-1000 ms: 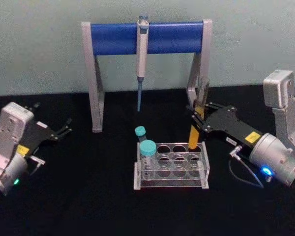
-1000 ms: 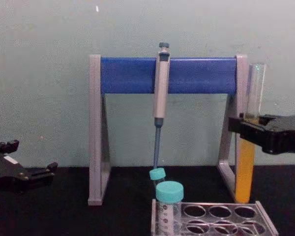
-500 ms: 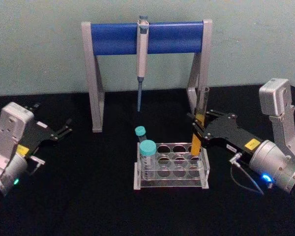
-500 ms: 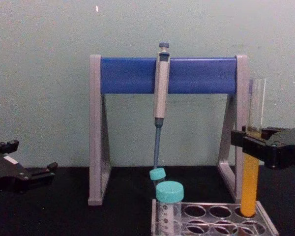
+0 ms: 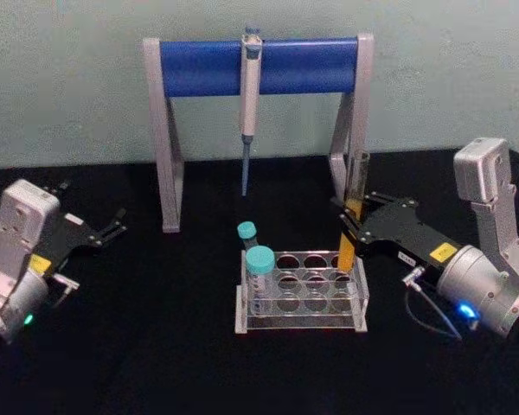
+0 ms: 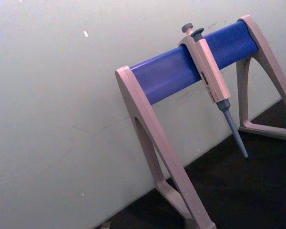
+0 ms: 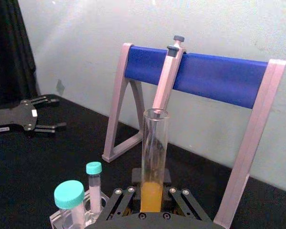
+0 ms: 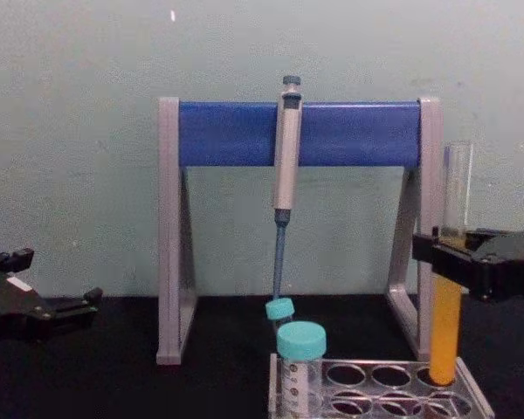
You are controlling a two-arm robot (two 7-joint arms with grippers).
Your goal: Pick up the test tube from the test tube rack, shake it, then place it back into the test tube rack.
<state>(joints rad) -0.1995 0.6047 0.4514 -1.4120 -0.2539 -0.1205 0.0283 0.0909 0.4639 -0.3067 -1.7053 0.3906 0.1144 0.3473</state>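
Observation:
The test tube [image 5: 353,212], clear with orange-yellow liquid in its lower half, stands upright with its bottom end in the back right hole of the test tube rack [image 5: 301,327]. My right gripper [image 5: 351,229] is shut on the tube around its middle, above the rack. In the chest view the test tube [image 8: 446,323] reaches down into the rack [image 8: 380,365] below the right gripper [image 8: 447,264]. The right wrist view shows the tube [image 7: 154,157] rising between the fingers [image 7: 120,196]. My left gripper [image 5: 112,232] rests open at the far left, away from the rack.
Two teal-capped tubes [image 5: 259,272] [image 5: 247,235] stand in the rack's left column. Behind the rack is a grey-and-blue pipette stand [image 5: 199,67] with a pipette [image 5: 250,86] hanging from its bar. The tabletop is black, with a pale wall behind.
My right gripper has come down and slightly toward me with the test tube, so the tube's bottom has gone from above the rack into the back right hole. The left arm has not moved.

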